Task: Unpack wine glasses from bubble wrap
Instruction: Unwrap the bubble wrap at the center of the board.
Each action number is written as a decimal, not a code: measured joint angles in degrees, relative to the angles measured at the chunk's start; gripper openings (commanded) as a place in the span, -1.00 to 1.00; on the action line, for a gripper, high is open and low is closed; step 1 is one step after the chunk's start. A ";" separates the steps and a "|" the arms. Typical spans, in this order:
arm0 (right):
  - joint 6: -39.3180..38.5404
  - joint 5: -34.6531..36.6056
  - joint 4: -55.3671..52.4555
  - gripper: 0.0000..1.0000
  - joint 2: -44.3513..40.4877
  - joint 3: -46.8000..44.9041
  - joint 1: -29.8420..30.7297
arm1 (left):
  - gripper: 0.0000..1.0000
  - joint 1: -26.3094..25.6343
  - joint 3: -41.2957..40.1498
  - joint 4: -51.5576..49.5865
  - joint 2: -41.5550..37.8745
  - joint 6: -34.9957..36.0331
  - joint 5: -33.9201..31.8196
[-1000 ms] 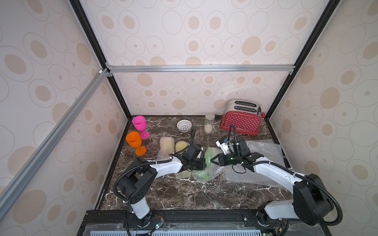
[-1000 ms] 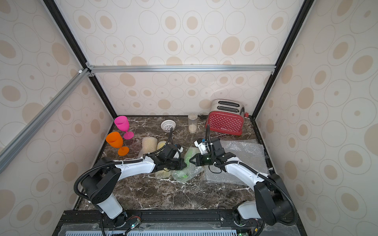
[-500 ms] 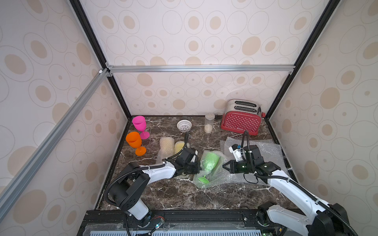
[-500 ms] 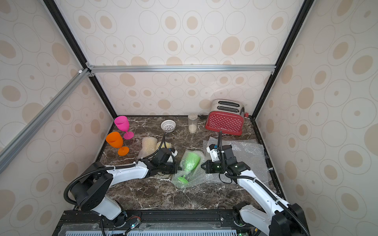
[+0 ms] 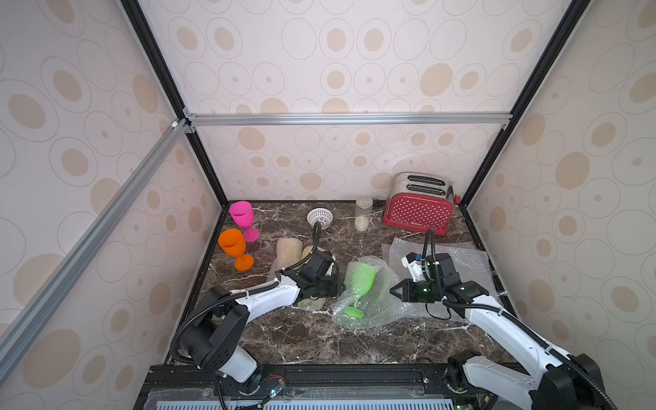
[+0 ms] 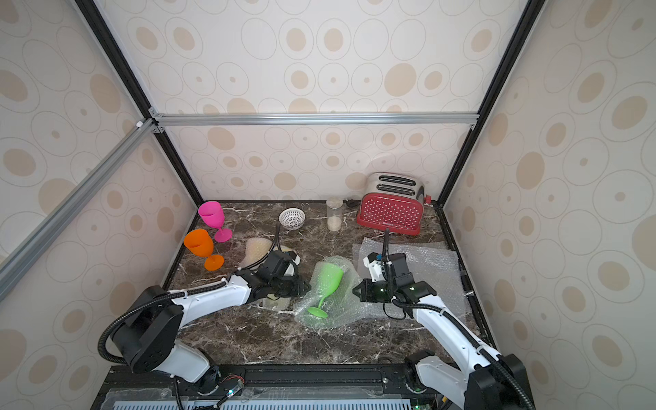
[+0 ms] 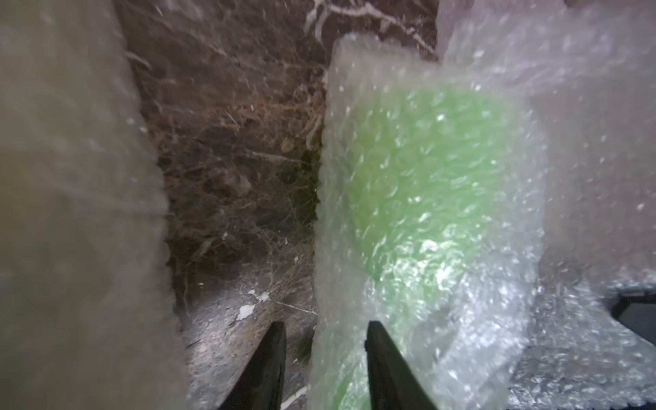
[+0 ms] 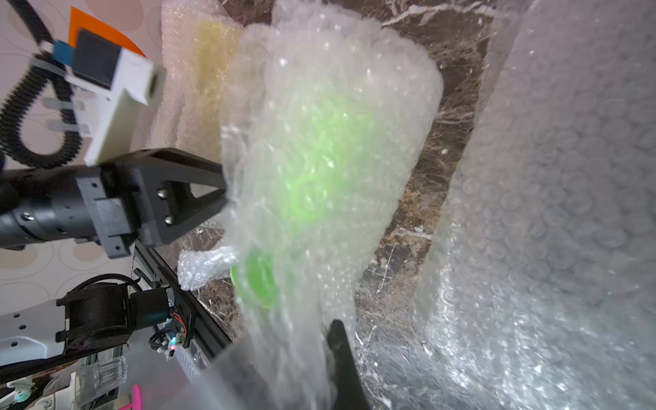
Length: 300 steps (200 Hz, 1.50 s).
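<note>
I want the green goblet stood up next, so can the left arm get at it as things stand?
Probably yes. The left tool sits open right beside the green goblet, though bubble wrap still covers its bowl.

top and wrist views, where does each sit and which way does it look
Top views: high over the bases, looking down at the table, green glass, left arm, right arm.
Left wrist: behind the left gripper, facing wrap over the green glass; both fingers show.
Right wrist: behind the right gripper, shut on wrap, facing the left gripper; one finger shows.
Shared: all show green glass.
</note>
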 measured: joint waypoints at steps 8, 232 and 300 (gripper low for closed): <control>-0.09 -0.31 0.00 -0.97 0.28 0.37 0.09 | 0.01 0.15 1.79 -1.25 -0.37 1.07 -0.76; 1.57 10.80 -9.20 -0.99 1.64 7.32 6.97 | -0.78 -2.21 10.75 -3.28 8.13 7.67 -2.21; 6.75 18.12 -19.98 -1.00 -5.46 3.52 -5.38 | -0.85 4.46 0.07 0.26 -0.28 3.50 -0.28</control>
